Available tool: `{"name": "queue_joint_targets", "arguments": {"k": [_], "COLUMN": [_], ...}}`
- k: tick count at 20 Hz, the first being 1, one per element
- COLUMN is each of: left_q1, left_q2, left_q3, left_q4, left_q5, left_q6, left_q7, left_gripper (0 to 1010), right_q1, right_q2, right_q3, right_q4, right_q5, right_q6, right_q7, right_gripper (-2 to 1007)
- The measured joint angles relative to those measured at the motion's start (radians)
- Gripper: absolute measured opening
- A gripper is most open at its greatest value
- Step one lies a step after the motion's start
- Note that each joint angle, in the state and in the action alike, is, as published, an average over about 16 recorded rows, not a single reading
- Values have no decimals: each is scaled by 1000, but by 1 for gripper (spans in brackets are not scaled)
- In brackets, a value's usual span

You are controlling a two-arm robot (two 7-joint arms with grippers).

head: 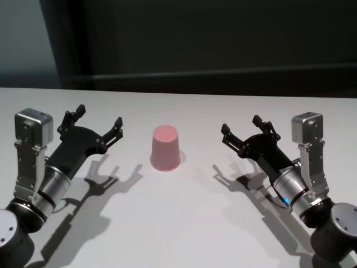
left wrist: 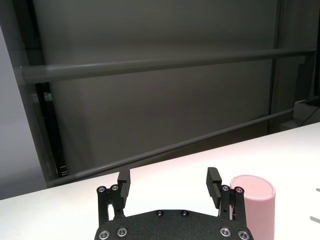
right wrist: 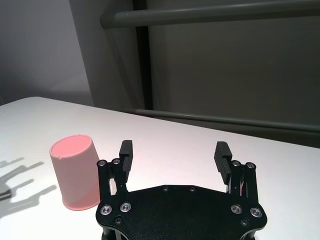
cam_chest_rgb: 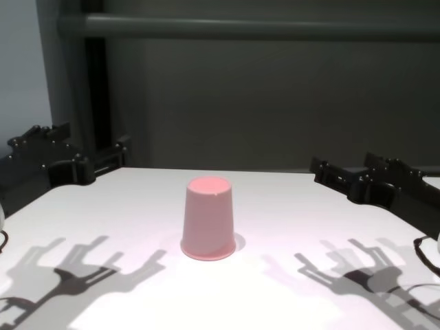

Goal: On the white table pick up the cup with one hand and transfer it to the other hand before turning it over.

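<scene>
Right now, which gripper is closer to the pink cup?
Left, slightly. The left gripper hangs open just off the left side of the cup; the right gripper hangs open a bit farther off its right side. Neither touches it.

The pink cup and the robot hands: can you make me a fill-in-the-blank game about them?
1. The cup stands ____ down on the white table.
2. The cup's colour is ____.
3. The left gripper and the right gripper both have their fingers ____.
4. The cup is ____ the two grippers.

Missing words: upside; pink; open; between
</scene>
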Motion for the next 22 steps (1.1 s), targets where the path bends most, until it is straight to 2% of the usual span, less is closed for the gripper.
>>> {"name": "queue_joint_targets", "arguments": {"k": [22], "left_q1": [0], "left_q2": [0], "left_q3": [0], "left_q4": [0], "left_q5": [0], "left_q6": [0], "left_q7": [0], "left_gripper": [1001], "right_q1": [1], "right_q2": [1], "right_q3": [-1], "right_q4": [-2], "right_q5": [1], "right_q6": [-3], "right_q7": [0], "right_gripper": [1002]}}
